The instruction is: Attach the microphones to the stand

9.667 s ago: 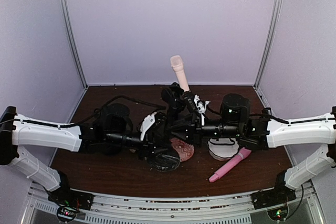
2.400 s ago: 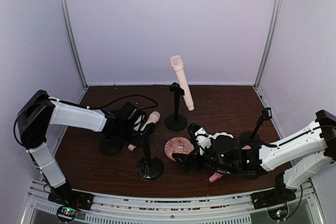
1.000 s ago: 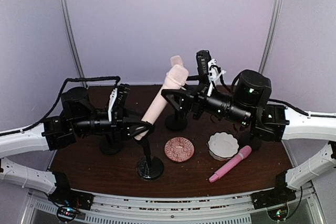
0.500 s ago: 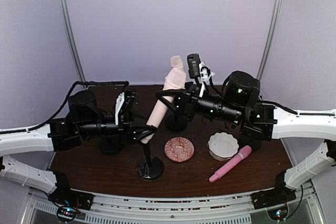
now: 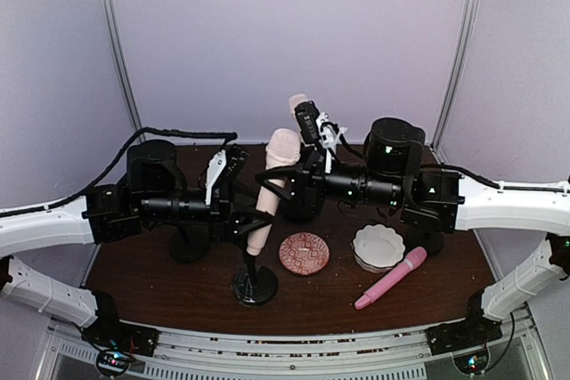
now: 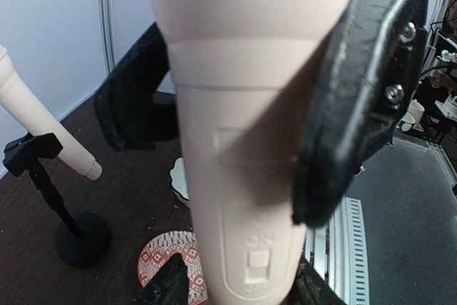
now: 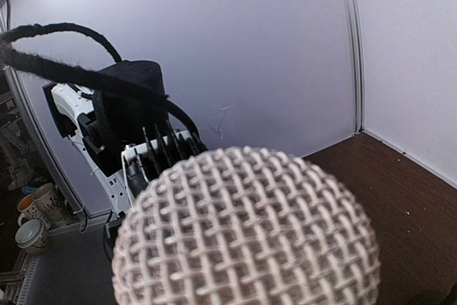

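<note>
Pink microphone (image 5: 390, 278) lies on dark brown table (image 5: 151, 287) between lilac walls (image 5: 294, 33)

Cream microphone (image 5: 264, 215) above front stand (image 5: 254, 287), pink microphone (image 5: 390, 278) lying on table (image 5: 169, 295)

Right of the plate (image 5: 304, 253) sits the bowl (image 5: 378, 247); right and nearer, the lying microphone (image 5: 390, 278). Left and nearer stands the near stand (image 5: 254, 284) (the raised microphone (image 5: 272, 186) just above it). Behind the plate, the far stand (image 6: 80, 238) carries the clipped microphone (image 6: 44, 126).
</note>
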